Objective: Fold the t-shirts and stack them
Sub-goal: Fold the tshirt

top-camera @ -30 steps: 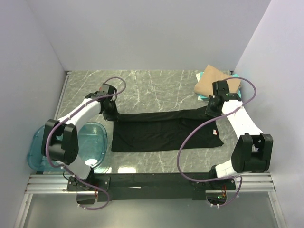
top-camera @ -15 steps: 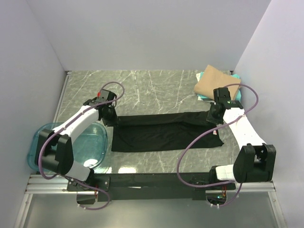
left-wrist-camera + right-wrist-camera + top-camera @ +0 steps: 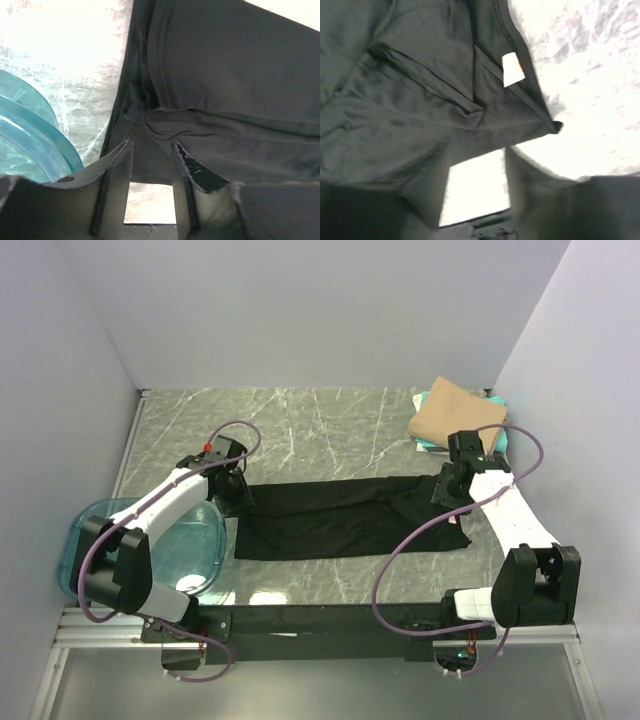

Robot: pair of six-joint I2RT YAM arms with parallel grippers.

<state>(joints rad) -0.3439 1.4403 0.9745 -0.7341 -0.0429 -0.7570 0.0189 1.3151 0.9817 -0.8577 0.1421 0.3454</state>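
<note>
A black t-shirt (image 3: 345,520) lies flat on the marble table, folded lengthwise into a wide band. My left gripper (image 3: 238,496) hovers low over its left end and my right gripper (image 3: 447,493) over its right end. In the left wrist view the left gripper (image 3: 151,152) is open, bare table showing between its fingers (image 3: 116,180), and the black t-shirt (image 3: 225,100) lies creased just beyond the tips. In the right wrist view the right gripper (image 3: 476,157) is open and empty too; the black t-shirt (image 3: 410,100) with a white label (image 3: 512,69) lies ahead.
A folded tan shirt (image 3: 455,412) rests on a teal one (image 3: 428,442) at the back right corner. A clear blue-green bin (image 3: 150,545) sits at the front left, close to the left arm, and its rim shows in the left wrist view beside the left fingers.
Both grippers drew the shirt's far edge toward the near side, folding it over, then opened and let go. The shirt now lies flat.
</note>
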